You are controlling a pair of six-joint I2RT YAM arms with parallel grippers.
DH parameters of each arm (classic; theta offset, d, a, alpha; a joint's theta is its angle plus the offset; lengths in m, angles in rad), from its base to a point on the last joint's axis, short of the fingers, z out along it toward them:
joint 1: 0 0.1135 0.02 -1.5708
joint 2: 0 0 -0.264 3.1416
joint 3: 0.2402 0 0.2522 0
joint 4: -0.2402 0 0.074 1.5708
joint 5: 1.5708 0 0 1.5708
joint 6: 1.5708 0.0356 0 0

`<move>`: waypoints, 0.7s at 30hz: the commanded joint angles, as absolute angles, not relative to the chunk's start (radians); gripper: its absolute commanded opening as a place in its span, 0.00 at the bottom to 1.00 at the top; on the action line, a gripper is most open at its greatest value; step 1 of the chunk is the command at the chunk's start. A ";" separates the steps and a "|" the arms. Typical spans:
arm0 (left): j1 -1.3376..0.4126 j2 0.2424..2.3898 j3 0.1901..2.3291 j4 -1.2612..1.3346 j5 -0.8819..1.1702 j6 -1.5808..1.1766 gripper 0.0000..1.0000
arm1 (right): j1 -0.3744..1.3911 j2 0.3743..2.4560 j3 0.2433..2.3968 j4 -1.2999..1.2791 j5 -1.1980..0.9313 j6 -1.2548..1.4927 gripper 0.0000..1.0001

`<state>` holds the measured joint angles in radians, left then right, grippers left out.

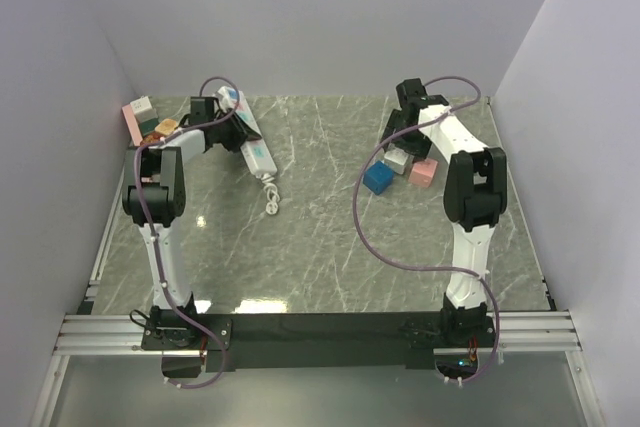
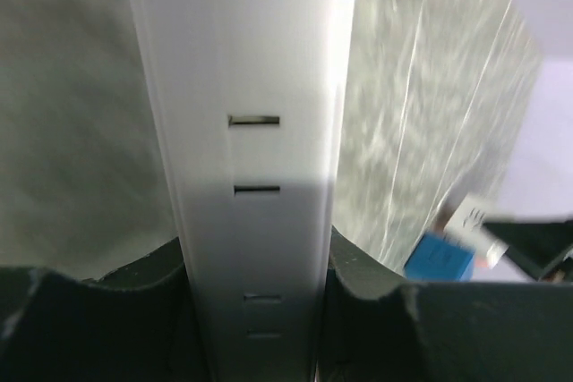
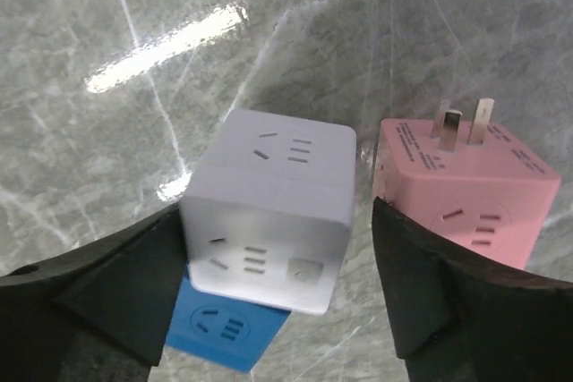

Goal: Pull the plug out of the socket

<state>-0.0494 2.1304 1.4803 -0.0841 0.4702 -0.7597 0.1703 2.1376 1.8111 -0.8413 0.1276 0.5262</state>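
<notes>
The grey marble worktop (image 1: 330, 237) carries the socket (image 1: 255, 152) at its far left. The long axis of the socket runs on a diagonal, from the far-left corner toward the near middle, and its bundled cord (image 1: 272, 197) lies at the nearer end.

The left arm (image 1: 160, 187) is the one at the socket, while the right arm (image 1: 470, 187) is well apart from it, on the far right of the worktop.

The left fingers (image 2: 134, 310) stand across the short side of the white body, one on each long edge and touching it, so they are pinching the socket. In the wrist view the body goes straight away from them, with narrow slots along it.

The right fingers (image 3: 98, 292) are spread around a white cube (image 3: 269, 212). The left one is close against it and the right one is apart from it, just in front of a pink cube (image 3: 466, 194) with three prongs pointing up. A blue cube (image 3: 224, 328) is partly hidden behind the white one.

I cannot make out a plug on the socket – the middle of the socket is covered by the left fingers in the top view.

My judgement is that the left arm is moving the socket, and the pull must go away from its face – so the right arm would have to cross the worktop first.
</notes>
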 commanded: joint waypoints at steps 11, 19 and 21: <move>0.046 2.370 1.600 0.561 0.626 -1.277 0.01 | 0.179 1.842 1.737 -0.815 0.064 0.519 0.95; -0.038 2.278 1.390 0.755 0.194 -1.519 0.01 | 0.179 1.732 1.635 -0.779 0.022 0.518 0.96; -0.070 2.276 1.408 0.720 0.120 -1.545 0.01 | 0.181 1.724 1.621 -0.775 0.009 0.520 0.96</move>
<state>-0.0124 2.3703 1.3952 0.6464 0.3164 -1.4239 0.1726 1.7565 1.6444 -0.8043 0.0338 0.5266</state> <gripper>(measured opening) 0.391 0.963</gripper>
